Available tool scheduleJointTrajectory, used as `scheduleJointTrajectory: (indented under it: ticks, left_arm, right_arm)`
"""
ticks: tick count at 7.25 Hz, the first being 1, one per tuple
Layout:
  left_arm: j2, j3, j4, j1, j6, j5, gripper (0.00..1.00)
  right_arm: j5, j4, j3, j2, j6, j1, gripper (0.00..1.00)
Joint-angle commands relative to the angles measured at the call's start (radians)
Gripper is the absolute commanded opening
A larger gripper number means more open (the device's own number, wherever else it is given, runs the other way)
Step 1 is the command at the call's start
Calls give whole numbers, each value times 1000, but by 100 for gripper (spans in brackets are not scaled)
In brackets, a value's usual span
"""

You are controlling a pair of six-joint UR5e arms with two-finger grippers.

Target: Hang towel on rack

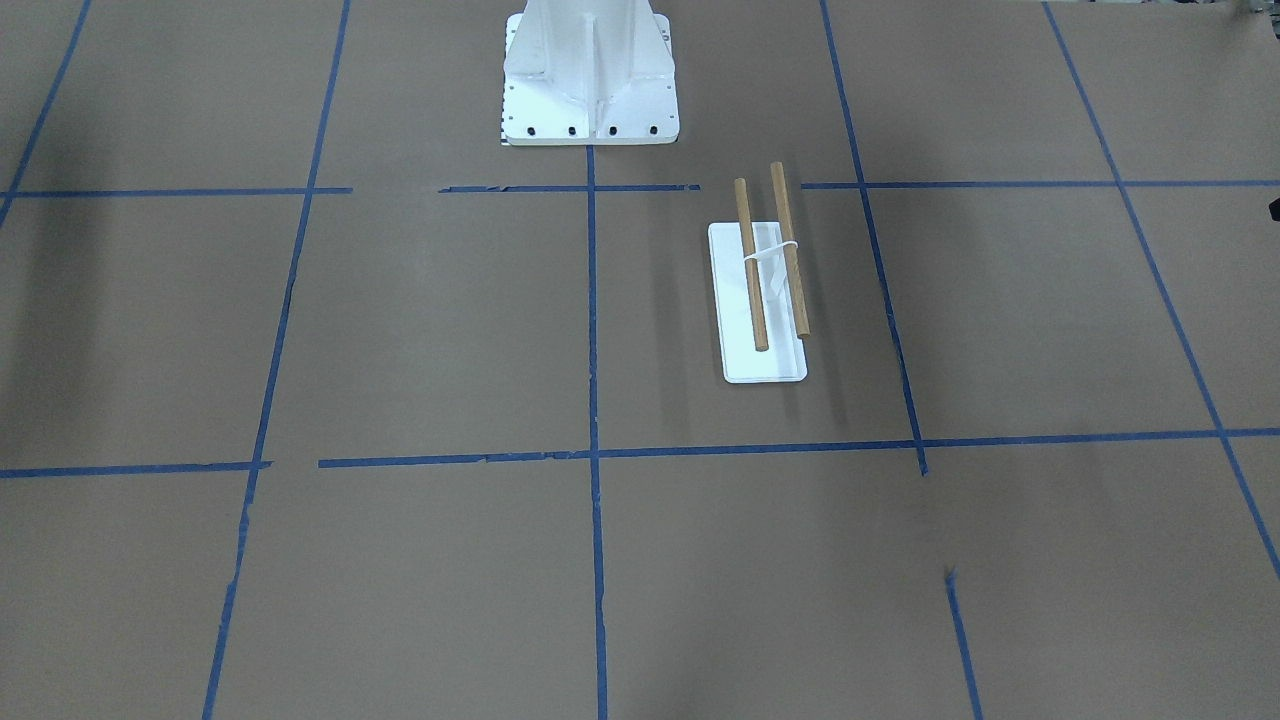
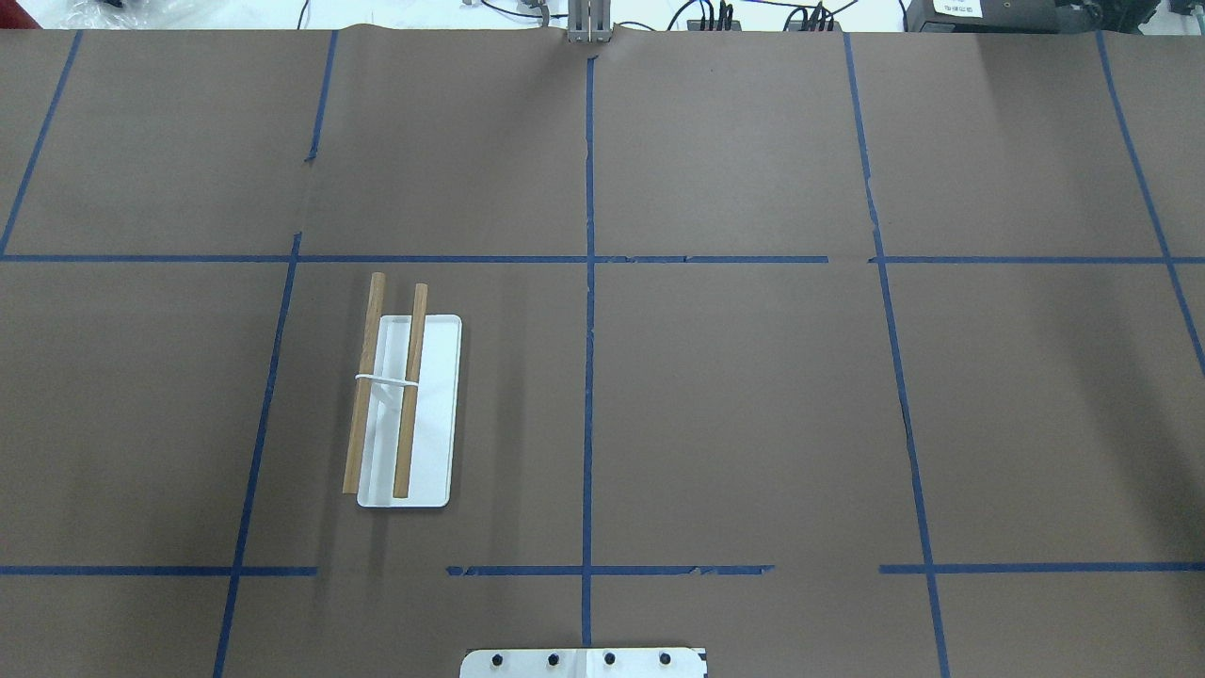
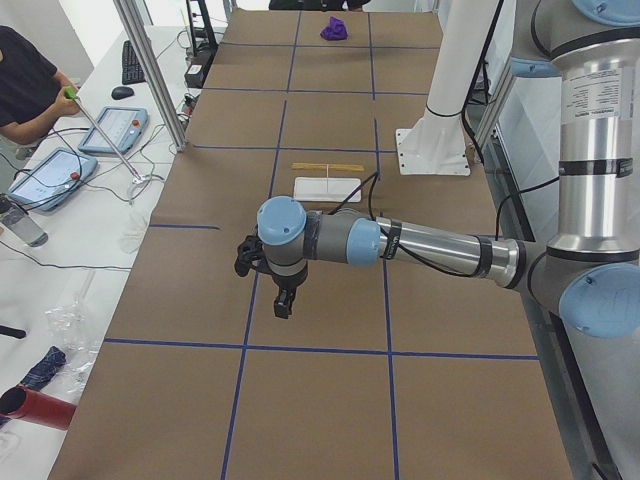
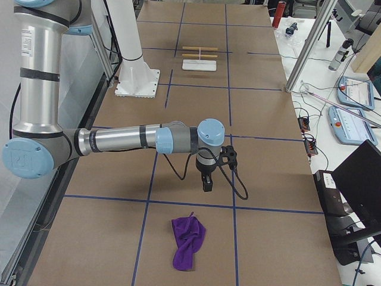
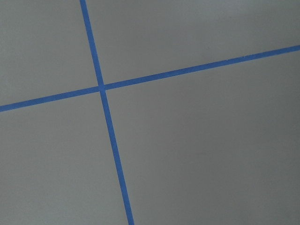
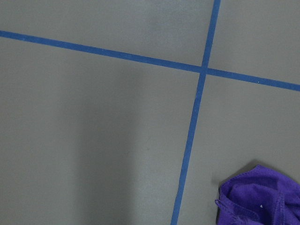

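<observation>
The rack [image 1: 755, 300] has two light-brown wooden dowels on a white support over a flat white base. It stands on the robot's left half of the table [image 2: 408, 424], bare. It also shows in the left side view [image 3: 328, 168] and the right side view [image 4: 199, 49]. A purple towel [image 4: 189, 241] lies crumpled on the table at the robot's right end, also in the right wrist view [image 6: 260, 199] and small in the left side view [image 3: 335, 29]. My right gripper [image 4: 206, 185] hangs above the table a little short of the towel. My left gripper [image 3: 283, 305] hangs over bare paper, far from the rack. I cannot tell whether either is open or shut.
The table is covered in brown paper with a blue tape grid. The white bolted pedestal [image 1: 590, 80] stands at the robot's side of the table [image 2: 584, 662]. A person [image 3: 25, 85] and tablets [image 3: 50, 175] are beside the table. A red cylinder [image 3: 35, 408] lies beside the table near the left end.
</observation>
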Motion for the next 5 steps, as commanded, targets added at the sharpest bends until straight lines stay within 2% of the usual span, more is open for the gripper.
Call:
scheduleJointTrajectory:
  ticks: [1,3,4,5]
  left_arm:
    - [3,3,-2,-2,30,3,100]
    - [1,14,-4,1,32,12,100]
    - [0,-1,-5,-1,35,68,100]
    - [-11,-1,-7,-1,35,79,100]
  right_arm:
    - [-2,1,-11,2,-4,0,100]
    - [-1,1,-8,1,-5,0,100]
    - [-4,1,-9,-6,-5,0,100]
    - [-2,-1,-26,-6,-5,0,100]
